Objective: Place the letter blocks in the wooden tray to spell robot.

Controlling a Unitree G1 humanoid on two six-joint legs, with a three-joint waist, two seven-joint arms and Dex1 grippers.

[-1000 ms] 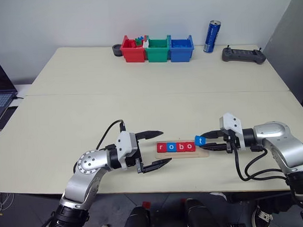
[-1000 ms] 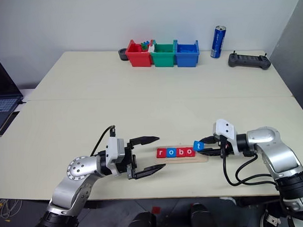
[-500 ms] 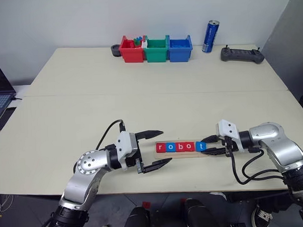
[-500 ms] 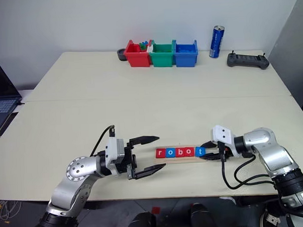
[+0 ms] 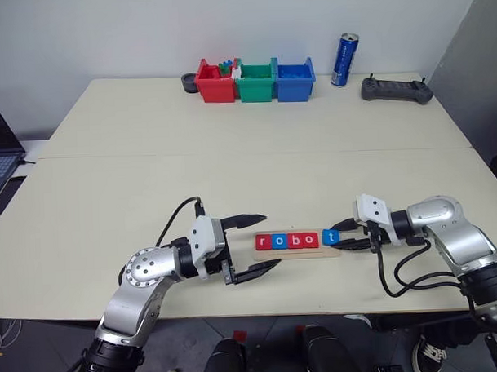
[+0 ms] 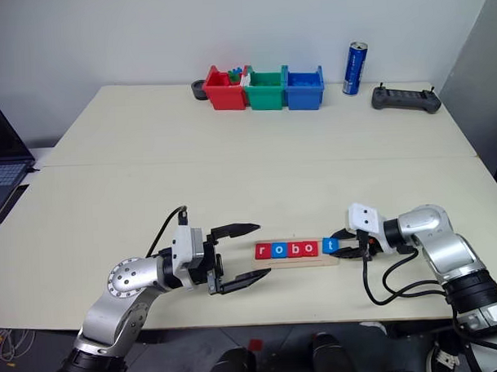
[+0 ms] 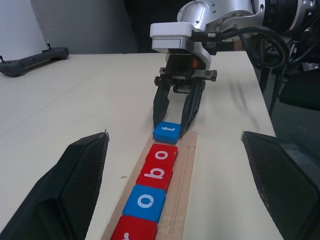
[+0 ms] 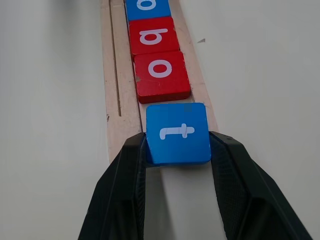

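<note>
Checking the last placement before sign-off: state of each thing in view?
t block: pinched in right claw, at the tray's end, slightly askew, not seated flush.
r, o, b, o blocks: seated in a row in the tray.
Wooden tray: flat on table, four blocks in.
Left claw: open, holding nothing, beside the tray's r end.
Blue can: upright.
Three bins: upright; small pieces in the red one.

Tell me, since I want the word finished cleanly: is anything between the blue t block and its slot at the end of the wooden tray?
Nothing visible blocks it. The right gripper holds the t block at the wooden tray's free end, just past the red o block, with a thin gap between them.
</note>
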